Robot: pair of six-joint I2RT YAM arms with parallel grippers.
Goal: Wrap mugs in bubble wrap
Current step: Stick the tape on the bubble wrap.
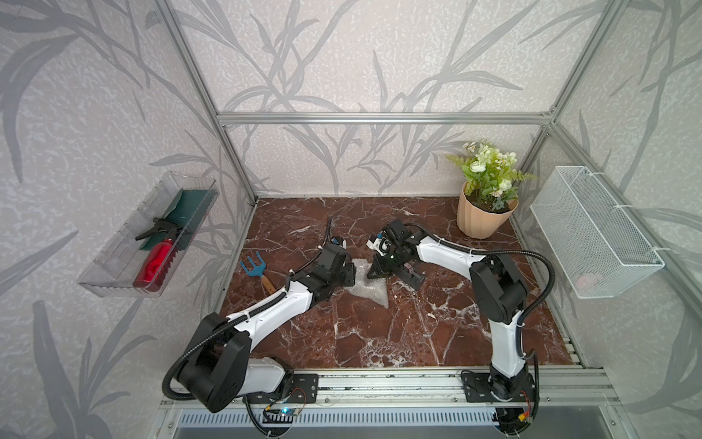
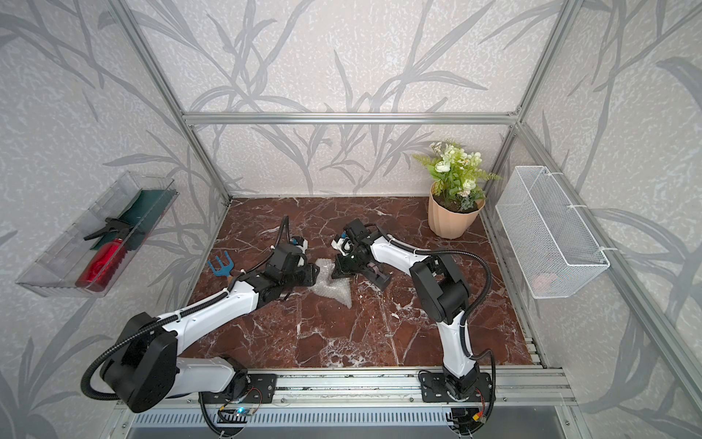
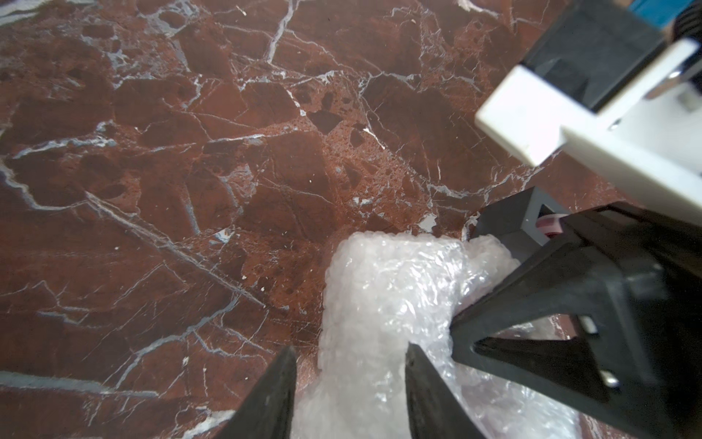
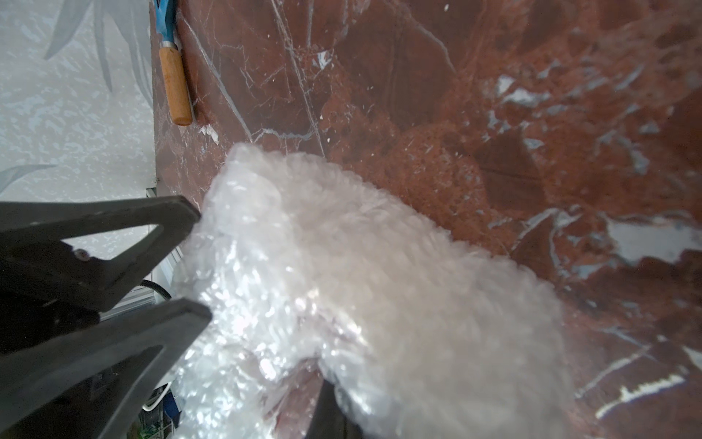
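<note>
Your right end effector [image 1: 373,270] is pressed together on a fold of the bubble wrap [image 1: 366,290], which lies mid-scene on the surface [image 1: 380,334]. The left end effector [image 3: 351,347] stands spread around the wrap's left edge. No mug shows, presumably because it is hidden inside the bundle. With the left side unheld, a tug from the right could likely spring the wrap open.

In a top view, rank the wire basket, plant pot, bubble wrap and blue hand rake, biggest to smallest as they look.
1. wire basket
2. plant pot
3. blue hand rake
Unranked: bubble wrap, partly covered, so its place is unsure.
</note>
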